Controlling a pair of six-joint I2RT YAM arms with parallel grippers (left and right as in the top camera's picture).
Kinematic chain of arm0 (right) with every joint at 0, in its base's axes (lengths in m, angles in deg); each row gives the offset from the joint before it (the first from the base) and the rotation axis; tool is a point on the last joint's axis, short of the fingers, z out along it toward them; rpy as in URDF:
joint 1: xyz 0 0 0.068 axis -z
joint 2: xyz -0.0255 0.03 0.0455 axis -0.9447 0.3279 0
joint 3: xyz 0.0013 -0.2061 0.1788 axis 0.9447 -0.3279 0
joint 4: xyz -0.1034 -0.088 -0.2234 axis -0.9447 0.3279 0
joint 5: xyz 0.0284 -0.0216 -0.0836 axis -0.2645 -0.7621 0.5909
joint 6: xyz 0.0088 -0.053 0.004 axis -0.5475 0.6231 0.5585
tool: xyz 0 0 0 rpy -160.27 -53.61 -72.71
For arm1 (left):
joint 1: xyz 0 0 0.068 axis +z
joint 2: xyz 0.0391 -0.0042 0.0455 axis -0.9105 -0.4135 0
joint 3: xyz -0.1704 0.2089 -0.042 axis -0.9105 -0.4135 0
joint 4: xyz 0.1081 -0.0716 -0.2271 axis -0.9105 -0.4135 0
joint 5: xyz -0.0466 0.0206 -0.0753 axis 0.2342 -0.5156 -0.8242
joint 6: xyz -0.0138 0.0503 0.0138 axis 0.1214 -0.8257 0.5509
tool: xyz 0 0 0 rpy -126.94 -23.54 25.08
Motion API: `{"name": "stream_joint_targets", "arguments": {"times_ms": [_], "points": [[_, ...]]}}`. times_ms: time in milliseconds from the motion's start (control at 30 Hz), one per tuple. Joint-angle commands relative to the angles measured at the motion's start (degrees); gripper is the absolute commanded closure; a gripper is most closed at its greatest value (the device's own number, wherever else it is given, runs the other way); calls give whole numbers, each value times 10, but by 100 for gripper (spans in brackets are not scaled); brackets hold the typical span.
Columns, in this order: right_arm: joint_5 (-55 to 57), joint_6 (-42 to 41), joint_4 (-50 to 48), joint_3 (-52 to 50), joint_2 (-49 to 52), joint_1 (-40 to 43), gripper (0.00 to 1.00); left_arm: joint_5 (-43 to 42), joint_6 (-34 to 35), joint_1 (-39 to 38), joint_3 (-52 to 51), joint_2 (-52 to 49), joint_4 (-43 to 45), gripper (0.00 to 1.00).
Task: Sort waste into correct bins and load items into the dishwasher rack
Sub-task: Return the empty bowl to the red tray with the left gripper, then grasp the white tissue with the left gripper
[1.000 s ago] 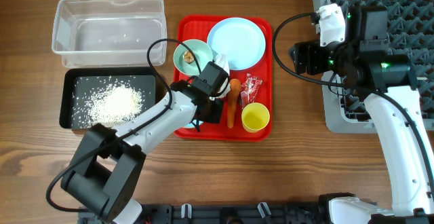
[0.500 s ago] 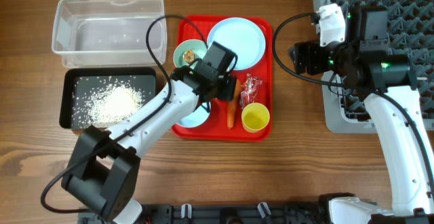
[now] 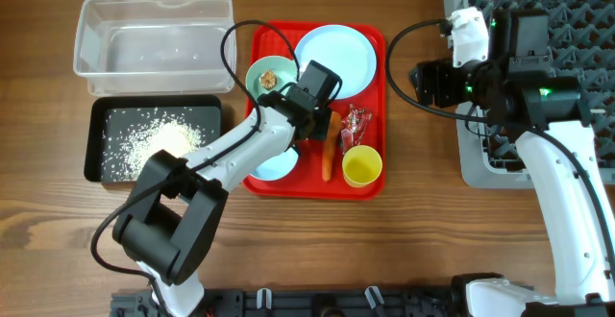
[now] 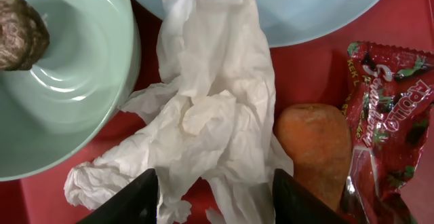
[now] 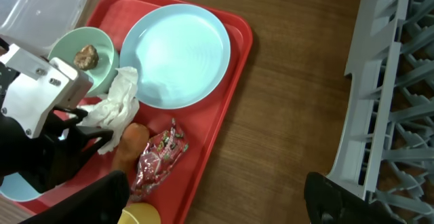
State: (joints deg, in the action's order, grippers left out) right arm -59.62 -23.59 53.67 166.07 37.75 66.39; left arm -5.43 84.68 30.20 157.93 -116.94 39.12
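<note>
The wrapper carries the only print that can be read, and only in the left wrist view. Large pale outlined capitals run sideways along its right side and seem to spell "APOLLO", a brand name by the look of it; the frame edge clips part of the word. Near the wrapper's top left corner, small light letters, also turned sideways, begin "KEK", and what follows is too blurred to tell. Finer print lower on the foil is blurred as well. In the overhead and right wrist views the wrapper's lettering is too small to read.
</note>
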Motion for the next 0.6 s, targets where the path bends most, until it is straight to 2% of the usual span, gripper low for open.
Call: {"name": "stream_joint_targets", "arguments": {"times_ms": [0,200,367,433,567], "points": [[5,3,3,10,5,-1,14,22,-19,2,3,0,2,46],[5,3,4,10,5,-1,14,17,-19,8,3,-19,4,46],[5,3,4,10,5,-1,14,-6,-21,7,3,-37,7,50],[5,3,5,10,5,-1,14,-6,-21,7,3,-44,9,56],[5,3,5,10,5,-1,14,-6,-20,7,3,-54,11,80]]}}
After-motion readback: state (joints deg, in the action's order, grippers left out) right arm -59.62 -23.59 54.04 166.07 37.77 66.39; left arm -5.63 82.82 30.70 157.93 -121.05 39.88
